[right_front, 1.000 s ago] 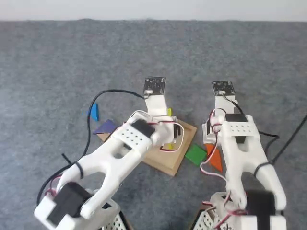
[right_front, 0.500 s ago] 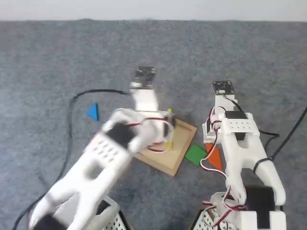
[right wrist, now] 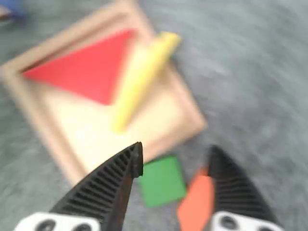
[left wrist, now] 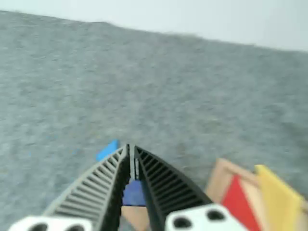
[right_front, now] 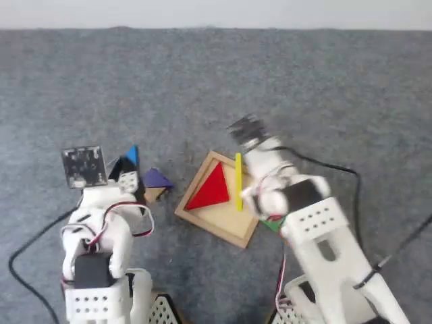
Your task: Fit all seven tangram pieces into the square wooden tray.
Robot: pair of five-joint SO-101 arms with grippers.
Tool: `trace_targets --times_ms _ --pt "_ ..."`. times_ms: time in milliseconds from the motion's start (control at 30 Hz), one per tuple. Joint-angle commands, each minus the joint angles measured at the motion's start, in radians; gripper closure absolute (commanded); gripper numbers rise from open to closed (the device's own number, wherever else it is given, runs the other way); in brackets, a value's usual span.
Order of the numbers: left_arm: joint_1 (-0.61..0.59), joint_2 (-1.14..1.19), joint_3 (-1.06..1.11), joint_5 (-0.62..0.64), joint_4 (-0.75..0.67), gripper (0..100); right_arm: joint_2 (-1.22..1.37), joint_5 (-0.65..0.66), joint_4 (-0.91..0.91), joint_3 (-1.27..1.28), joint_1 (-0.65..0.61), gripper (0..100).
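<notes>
At the centre of the counter, the square wooden tray lies turned corner-on to the arms. It holds two of the seven pieces:

- The red triangle lies flat in the tray's left part.
- The yellow piece stands on its edge just right of the triangle, leaning. It does not appear seated and will probably have to be laid down.

The other pieces lie outside the tray. The green square and the orange piece rest just off the tray's near-right side, touching or nearly touching each other. The blue piece and the purple piece lie on the left, apart from the tray.

The right claw is about half open and holds nothing. It hangs above the green square and the orange piece, a position that suits a pick of either one. The left claw is closed to a thin slit with nothing between its fingers. It points at the blue and purple pieces, probably staged beside the next stock on that side.

Changes against the earlier frames:

- The left arm, then stretched across the tray, has withdrawn to the left, which uncovers the red triangle.
- The right arm, then held back at the right, has swung in over the tray's right corner.
- The tray and the blue piece keep their places.
</notes>
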Motion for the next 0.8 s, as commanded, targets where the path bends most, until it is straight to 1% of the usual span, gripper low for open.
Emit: trace_targets --times_ms 0,100,167,300,433,467,533,667,767 --pt "-0.094 -0.08 0.097 -0.14 -0.02 99 0.036 -0.06 0.007 -0.103 -0.153 65.3" --pt "-0.129 -0.109 0.156 -0.233 -0.011 99 0.114 -0.126 -0.051 -0.121 -0.179 66.7" --pt "-0.153 -0.126 0.176 -0.267 0.011 99 0.185 -0.161 -0.113 -0.12 -0.177 66.6" --pt "-0.187 -0.17 0.186 -0.279 0.054 99 0.315 -0.184 -0.185 -0.126 -0.185 66.8" --pt "-0.193 -0.221 0.193 -0.287 0.103 99 0.412 -0.187 -0.262 -0.132 -0.156 67.1" --pt "-0.193 -0.233 0.2 -0.287 0.104 99 0.426 -0.206 -0.277 -0.132 -0.15 68.2" --pt "-0.193 -0.265 0.214 -0.287 0.107 99 0.447 -0.238 -0.297 -0.132 -0.131 74.8" --pt "-0.193 -0.292 0.228 -0.287 0.109 99 0.43 -0.238 -0.3 -0.135 -0.062 92.1" --pt "-0.193 -0.292 0.228 -0.287 0.109 99 0.409 -0.199 -0.294 -0.143 -0.015 95.7"
